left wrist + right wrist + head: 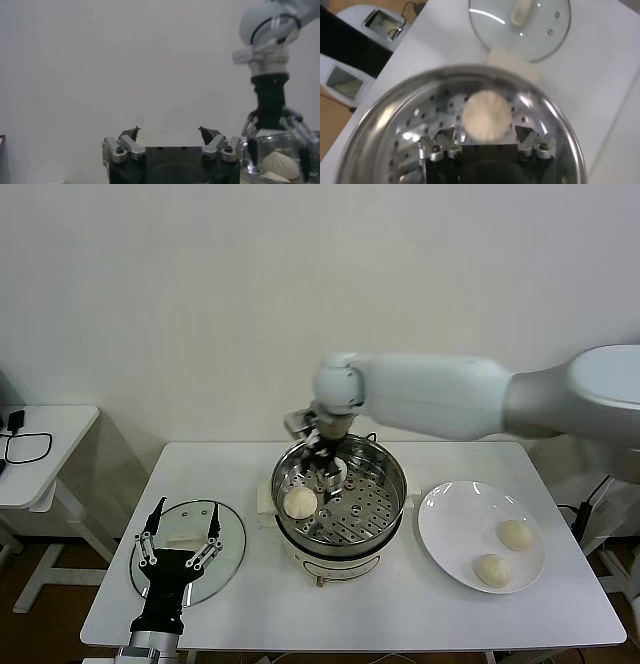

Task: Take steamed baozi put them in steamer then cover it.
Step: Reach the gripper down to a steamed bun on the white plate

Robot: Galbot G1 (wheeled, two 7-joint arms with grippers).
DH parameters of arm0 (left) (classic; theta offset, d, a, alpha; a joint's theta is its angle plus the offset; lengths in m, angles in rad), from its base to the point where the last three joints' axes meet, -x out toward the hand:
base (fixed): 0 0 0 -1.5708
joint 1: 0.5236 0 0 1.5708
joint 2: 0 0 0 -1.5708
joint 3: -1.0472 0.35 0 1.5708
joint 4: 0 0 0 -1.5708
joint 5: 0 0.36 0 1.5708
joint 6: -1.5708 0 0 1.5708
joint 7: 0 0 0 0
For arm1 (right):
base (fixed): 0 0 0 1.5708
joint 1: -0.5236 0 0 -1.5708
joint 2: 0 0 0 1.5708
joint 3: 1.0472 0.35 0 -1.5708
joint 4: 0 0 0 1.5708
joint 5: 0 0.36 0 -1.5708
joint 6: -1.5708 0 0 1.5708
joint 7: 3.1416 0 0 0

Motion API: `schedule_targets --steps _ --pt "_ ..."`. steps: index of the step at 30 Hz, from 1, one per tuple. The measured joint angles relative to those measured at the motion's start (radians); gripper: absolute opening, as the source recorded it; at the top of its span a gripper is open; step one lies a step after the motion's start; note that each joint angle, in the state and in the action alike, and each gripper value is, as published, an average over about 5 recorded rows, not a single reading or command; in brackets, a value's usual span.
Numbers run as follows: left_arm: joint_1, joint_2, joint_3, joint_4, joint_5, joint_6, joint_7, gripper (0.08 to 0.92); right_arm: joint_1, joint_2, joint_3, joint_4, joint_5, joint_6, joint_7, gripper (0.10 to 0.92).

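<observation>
The steamer [370, 519] stands mid-table with its perforated tray showing. One baozi [300, 502] lies at the tray's left side. A second baozi [281, 164] sits under my right gripper [326, 472], which hangs open inside the pot and holds nothing. In the right wrist view a baozi [487, 116] rests on the tray just beyond the spread fingers of the right gripper [487, 132]. Two more baozi [515, 534] [493, 569] lie on the white plate [445, 519]. The cover [230, 546] lies flat at the left. My left gripper [183, 522] is parked open over the cover.
The glass cover [520, 22] lies on the table beyond the steamer's rim [385, 100]. A white side table [40, 444] with a black cable stands at the far left. Bare tabletop runs along the front edge between the cover and the plate.
</observation>
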Motion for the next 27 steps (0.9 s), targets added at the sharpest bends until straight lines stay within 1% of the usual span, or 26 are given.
schedule_targets --steps 7,14,20,27 --pt "0.0 -0.003 0.01 0.004 0.008 0.0 0.001 0.823 0.014 -0.226 0.019 0.018 -0.095 0.096 -0.101 0.823" --pt "0.0 -0.008 0.021 0.007 0.019 0.0 0.001 0.823 -0.077 -0.417 0.058 0.003 -0.203 0.185 -0.147 0.823" --pt "0.003 -0.012 0.024 0.01 0.025 0.002 0.001 0.823 -0.224 -0.511 0.136 -0.008 -0.29 0.229 -0.159 0.823" --pt "0.01 -0.015 0.016 0.013 0.028 0.002 0.002 0.823 -0.391 -0.56 0.236 -0.029 -0.379 0.254 -0.149 0.823"
